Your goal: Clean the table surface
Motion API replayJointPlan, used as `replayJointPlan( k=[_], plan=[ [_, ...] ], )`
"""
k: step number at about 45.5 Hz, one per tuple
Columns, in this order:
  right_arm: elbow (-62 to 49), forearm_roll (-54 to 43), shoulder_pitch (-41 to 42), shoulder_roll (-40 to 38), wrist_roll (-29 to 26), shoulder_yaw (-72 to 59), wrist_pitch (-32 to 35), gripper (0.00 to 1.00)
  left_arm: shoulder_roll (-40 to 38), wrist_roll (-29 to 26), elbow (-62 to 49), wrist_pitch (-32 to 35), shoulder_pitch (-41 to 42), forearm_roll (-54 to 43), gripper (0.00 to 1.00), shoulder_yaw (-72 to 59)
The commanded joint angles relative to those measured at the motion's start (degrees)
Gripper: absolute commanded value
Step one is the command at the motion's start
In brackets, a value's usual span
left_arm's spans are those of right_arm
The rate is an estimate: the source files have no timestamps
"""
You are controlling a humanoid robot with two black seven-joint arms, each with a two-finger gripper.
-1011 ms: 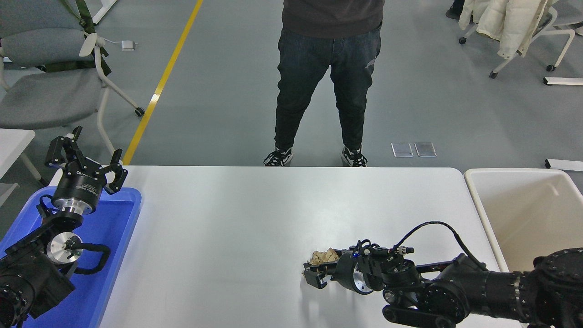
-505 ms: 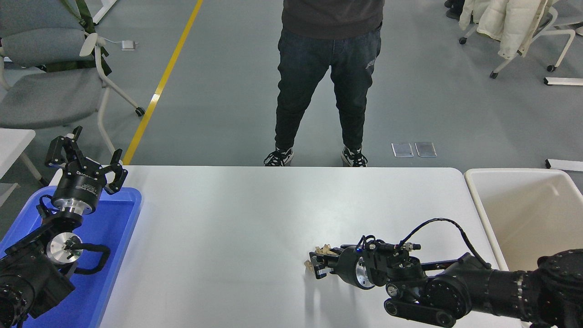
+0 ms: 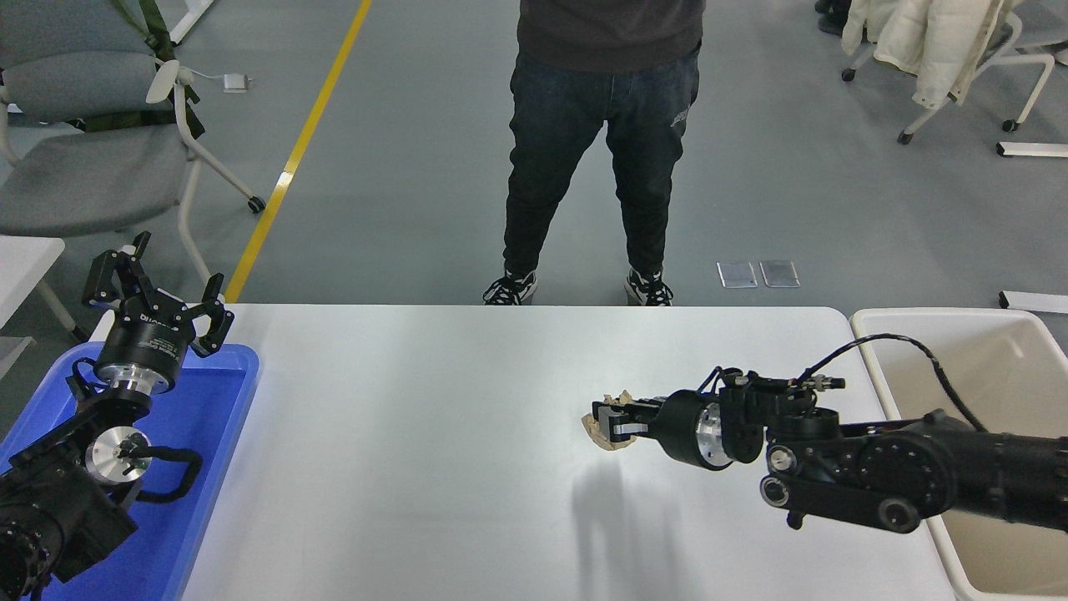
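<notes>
- The bench [image 3: 434,434], wide and white, filled the lower middle of the view, with a dark shadow of the arm thrown on it right of centre.
- Above that shadow hung a crumpled tan paper wad [image 3: 602,429], lifted clear of the bench top.
- The right claw [image 3: 612,421] was clamped tight on the wad, fingers pinched in from both sides, tan scraps poking out at top and bottom.
- The right arm [image 3: 876,467] came in from the right edge, stretched level and pointing left, a black cable looping over its wrist.
- Just beside the bench's right end sat the cream bin [image 3: 884,367], the arm's rear crossing over its near wall.
- Over at the far left, the blue tray [image 3: 238,392] lay on the bench's left end.
- The left arm [image 3: 58,492] was parked over that tray, its left claw [image 3: 158,296] pointing up and away, fingers spread wide with nothing between them.
- At the far side stood a person [image 3: 605,150] in dark jeans and sneakers, toes near the bench's edge.
- Grey chairs [image 3: 92,159] stood on the floor at upper left, close behind the bench.
</notes>
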Motion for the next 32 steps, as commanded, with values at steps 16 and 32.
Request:
replayJointPlan(
  k=[16, 32],
  plan=[
    [12.39, 7.95, 14.94, -20.61, 0.05, 8.66, 14.08, 0.00, 0.00, 0.00, 0.02, 0.00, 0.00, 0.00, 1.00, -0.04],
    [8.18, 8.13, 13.45, -32.20, 0.05, 8.84, 14.00, 0.00, 0.00, 0.00, 0.02, 0.00, 0.00, 0.00, 1.00, 0.05]
  ],
)
